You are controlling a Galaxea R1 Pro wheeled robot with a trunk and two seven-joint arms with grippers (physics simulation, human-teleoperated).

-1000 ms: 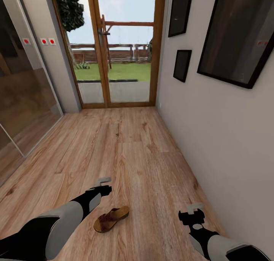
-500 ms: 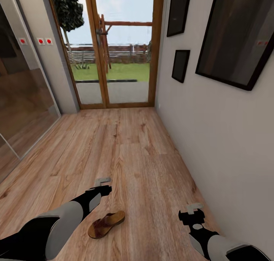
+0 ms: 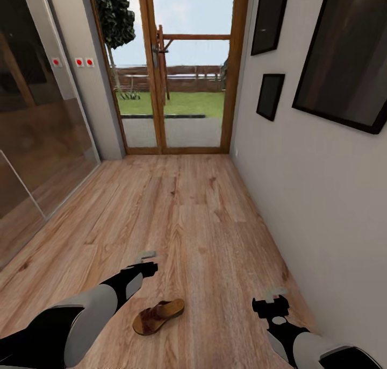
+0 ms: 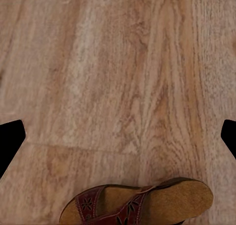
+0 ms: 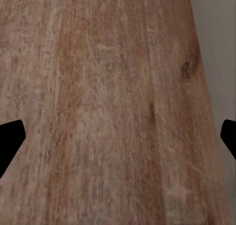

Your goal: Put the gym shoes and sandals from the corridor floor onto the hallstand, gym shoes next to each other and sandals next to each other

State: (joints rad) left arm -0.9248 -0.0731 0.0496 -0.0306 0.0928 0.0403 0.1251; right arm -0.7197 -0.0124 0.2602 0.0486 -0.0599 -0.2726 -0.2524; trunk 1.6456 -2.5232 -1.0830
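Observation:
One brown leather sandal point(image 3: 158, 316) lies on the wood-plank corridor floor point(image 3: 193, 218), between my two arms and close to my base. My left gripper point(image 3: 146, 256) hangs open above the floor just beyond it. In the left wrist view the sandal point(image 4: 142, 205) lies flat with its cut-out strap showing, short of the open left gripper point(image 4: 118, 136). My right gripper point(image 3: 276, 293) is open over bare floor near the right wall, and the right wrist view has the right gripper point(image 5: 118, 139) empty. The gym shoes, the other sandal and the hallstand are out of view.
A glazed wooden door point(image 3: 185, 68) closes the far end of the corridor. The white wall point(image 3: 322, 197) with dark framed pictures point(image 3: 349, 57) runs along the right. Glass panels point(image 3: 37, 132) line the left side. Open floor stretches ahead.
The whole picture has shifted, so the camera moved: the door and wall sit further right than half a second ago. The sandal lies slightly further right. Both arms keep their pose.

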